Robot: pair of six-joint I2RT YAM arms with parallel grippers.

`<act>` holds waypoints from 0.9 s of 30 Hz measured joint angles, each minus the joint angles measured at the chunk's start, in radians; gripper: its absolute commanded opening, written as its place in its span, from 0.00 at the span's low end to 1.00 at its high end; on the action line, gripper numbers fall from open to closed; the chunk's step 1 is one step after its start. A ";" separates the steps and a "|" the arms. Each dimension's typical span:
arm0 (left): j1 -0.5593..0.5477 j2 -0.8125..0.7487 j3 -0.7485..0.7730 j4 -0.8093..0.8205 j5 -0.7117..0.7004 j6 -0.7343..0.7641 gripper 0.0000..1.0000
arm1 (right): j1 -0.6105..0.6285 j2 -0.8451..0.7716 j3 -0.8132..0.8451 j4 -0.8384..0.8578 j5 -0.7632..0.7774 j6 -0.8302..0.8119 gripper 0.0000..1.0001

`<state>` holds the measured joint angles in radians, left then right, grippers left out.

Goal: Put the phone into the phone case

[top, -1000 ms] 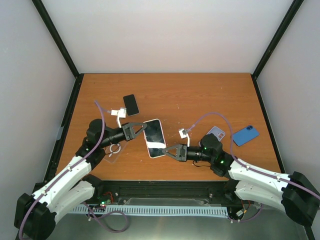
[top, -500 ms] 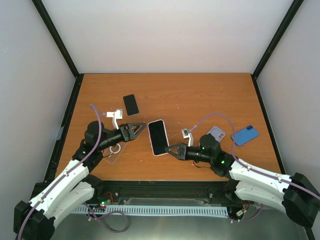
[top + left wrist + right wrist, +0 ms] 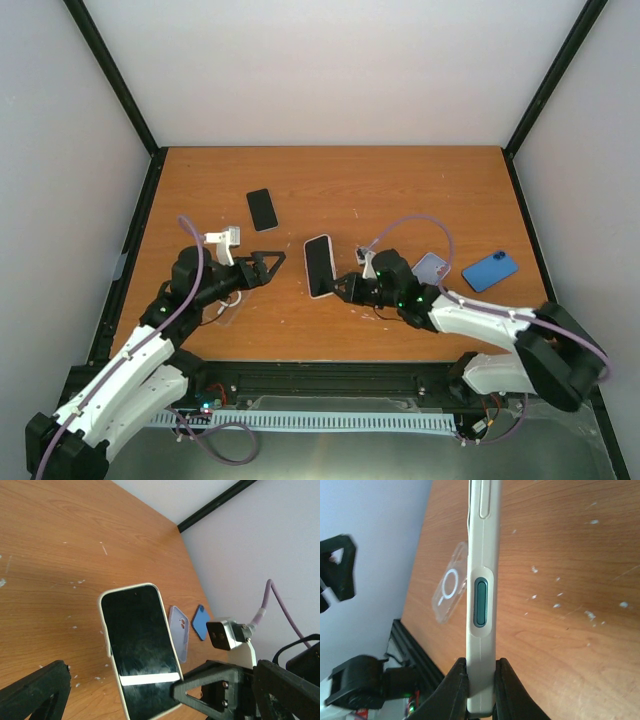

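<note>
Low in the top view, the left gripper (image 3: 272, 268) sits left of centre with its fingers spread wide and nothing between them. A clear phone case (image 3: 451, 582) with a ring on its back lies flat on the table (image 3: 400, 190) beside it, partly under the left arm.

To the right, the right gripper (image 3: 338, 286) pinches the lower end of the white phone (image 3: 319, 265). Its fingers (image 3: 456, 685) are narrow and press both faces. The phone is lifted clear of the wood and tilted, its dark screen facing up and toward the left gripper, just apart from those open fingers.

Right of the right arm, a lavender case (image 3: 432, 268) lies flat with a blue slab (image 3: 490, 270) near it; phone or case, it cannot be told. Farther up, left of centre, a black phone (image 3: 262, 209) lies by itself.
</note>
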<state>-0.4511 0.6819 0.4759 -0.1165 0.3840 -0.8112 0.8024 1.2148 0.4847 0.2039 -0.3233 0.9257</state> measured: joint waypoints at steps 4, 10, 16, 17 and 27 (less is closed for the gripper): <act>0.000 -0.005 0.000 -0.052 -0.020 0.026 1.00 | -0.040 0.156 0.044 0.035 -0.008 -0.001 0.03; 0.000 -0.023 0.000 -0.099 -0.036 0.048 1.00 | -0.053 0.326 0.081 0.094 -0.026 0.010 0.03; 0.000 -0.045 0.000 -0.115 -0.043 0.061 0.99 | -0.064 0.404 0.081 0.190 -0.031 0.034 0.04; 0.000 -0.046 0.000 -0.116 -0.043 0.062 1.00 | -0.068 0.413 0.081 0.201 -0.032 0.039 0.05; 0.000 -0.061 0.000 -0.122 -0.044 0.063 1.00 | -0.074 0.456 0.096 0.217 -0.034 0.068 0.37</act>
<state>-0.4511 0.6205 0.4763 -0.2390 0.3401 -0.7483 0.7288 1.6707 0.5804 0.4213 -0.3573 0.9932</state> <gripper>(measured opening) 0.995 0.246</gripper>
